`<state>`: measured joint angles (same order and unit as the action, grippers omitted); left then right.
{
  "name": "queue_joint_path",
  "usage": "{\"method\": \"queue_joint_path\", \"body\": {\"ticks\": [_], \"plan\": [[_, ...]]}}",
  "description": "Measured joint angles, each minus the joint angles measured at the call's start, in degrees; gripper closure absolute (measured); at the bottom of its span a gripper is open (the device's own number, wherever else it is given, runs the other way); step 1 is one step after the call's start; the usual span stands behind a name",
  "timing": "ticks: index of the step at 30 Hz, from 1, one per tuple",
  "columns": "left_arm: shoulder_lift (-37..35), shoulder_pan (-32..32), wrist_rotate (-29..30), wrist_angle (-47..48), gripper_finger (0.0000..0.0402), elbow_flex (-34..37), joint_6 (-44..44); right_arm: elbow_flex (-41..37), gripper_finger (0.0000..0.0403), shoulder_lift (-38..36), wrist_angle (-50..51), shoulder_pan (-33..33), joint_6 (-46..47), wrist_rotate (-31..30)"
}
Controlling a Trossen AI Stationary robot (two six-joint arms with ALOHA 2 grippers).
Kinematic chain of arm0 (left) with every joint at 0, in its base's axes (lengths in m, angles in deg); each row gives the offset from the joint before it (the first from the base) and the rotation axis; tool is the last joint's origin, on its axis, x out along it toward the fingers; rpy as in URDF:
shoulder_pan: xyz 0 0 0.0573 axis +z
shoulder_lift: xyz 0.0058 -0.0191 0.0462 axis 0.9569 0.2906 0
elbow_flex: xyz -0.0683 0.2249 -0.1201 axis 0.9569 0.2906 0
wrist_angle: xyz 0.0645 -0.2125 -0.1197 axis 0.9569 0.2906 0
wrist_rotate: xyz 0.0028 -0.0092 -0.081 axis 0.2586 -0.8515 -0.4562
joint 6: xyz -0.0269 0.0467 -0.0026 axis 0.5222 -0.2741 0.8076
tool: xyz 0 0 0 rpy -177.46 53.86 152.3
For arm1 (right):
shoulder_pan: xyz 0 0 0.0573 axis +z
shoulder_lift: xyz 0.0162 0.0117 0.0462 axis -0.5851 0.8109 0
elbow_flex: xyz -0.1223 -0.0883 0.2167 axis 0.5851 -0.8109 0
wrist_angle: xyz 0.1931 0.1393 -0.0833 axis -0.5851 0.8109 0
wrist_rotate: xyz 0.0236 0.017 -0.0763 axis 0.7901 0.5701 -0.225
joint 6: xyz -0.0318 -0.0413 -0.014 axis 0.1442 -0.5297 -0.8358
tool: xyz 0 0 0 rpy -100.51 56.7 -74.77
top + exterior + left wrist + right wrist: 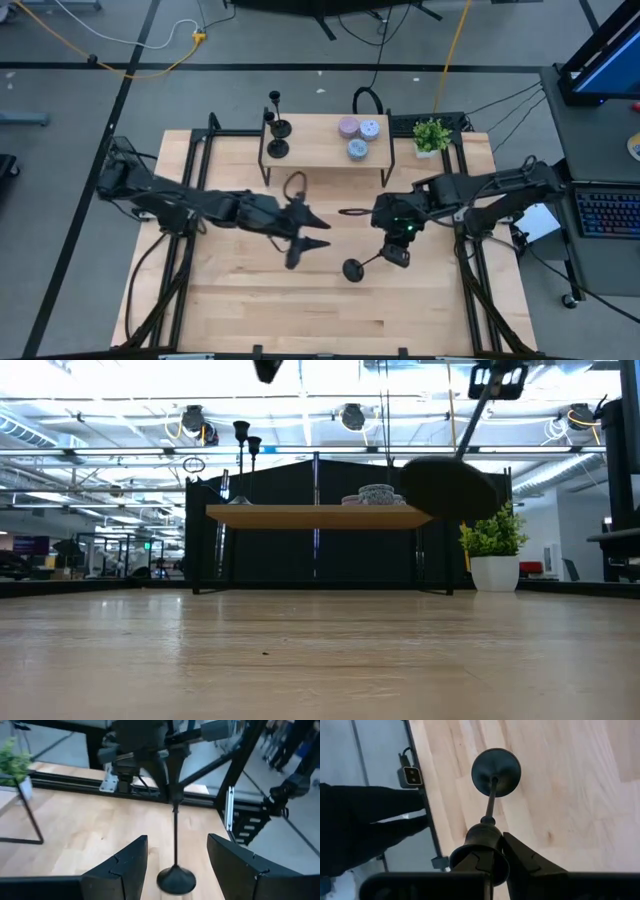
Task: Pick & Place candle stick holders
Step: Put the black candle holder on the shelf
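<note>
Two black candle stick holders (pixel 277 140) stand by their round bases on the left end of a small wooden shelf (pixel 320 150) at the table's far side; they also show in the low view (pixel 246 445). My right gripper (pixel 392 255) is shut on the third holder (pixel 360 265) above the table's middle. My left gripper (pixel 318 230) hovers open just left of that holder. In the left wrist view its fingers (pixel 131 865) stand on either side of the holder's base (pixel 176 880) without touching it. My right gripper pinches the holder's cup end (pixel 481 842) between its two fingers (pixel 520 860). The fingers come from the table's right, slanting down, and the stem (pixel 490 802) runs on beyond them. The holder is tilted, base (pixel 448 490) lowest, and lifted clear of the table.
The shelf also carries three round candle tins (pixel 358 135). A small potted plant (pixel 432 136) stands at its right end. A thin dark oval cable loop sticks out from my right gripper above the table. Bare wood lies toward the near edge (pixel 320 310).
</note>
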<state>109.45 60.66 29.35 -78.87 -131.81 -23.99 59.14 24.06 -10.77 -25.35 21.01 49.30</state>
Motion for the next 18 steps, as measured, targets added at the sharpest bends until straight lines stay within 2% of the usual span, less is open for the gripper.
{"method": "queue_joint_path", "body": {"ticks": [8,13,18], "plan": [[10.4,-0.8,-3.7,11.8,0.0190,-13.9,0.9,0.0,0.0391,0.4,-9.1,0.0,-2.6,-0.3],[14.7,-1.2,-6.6,12.7,0.0190,-18.0,1.5,0.0,0.0391,0.4,-14.5,0.0,-3.8,-0.4],[17.3,-1.2,-7.0,13.1,0.0190,-20.2,5.0,0.0,0.0391,0.4,-17.2,0.1,-4.3,-0.4]]}}
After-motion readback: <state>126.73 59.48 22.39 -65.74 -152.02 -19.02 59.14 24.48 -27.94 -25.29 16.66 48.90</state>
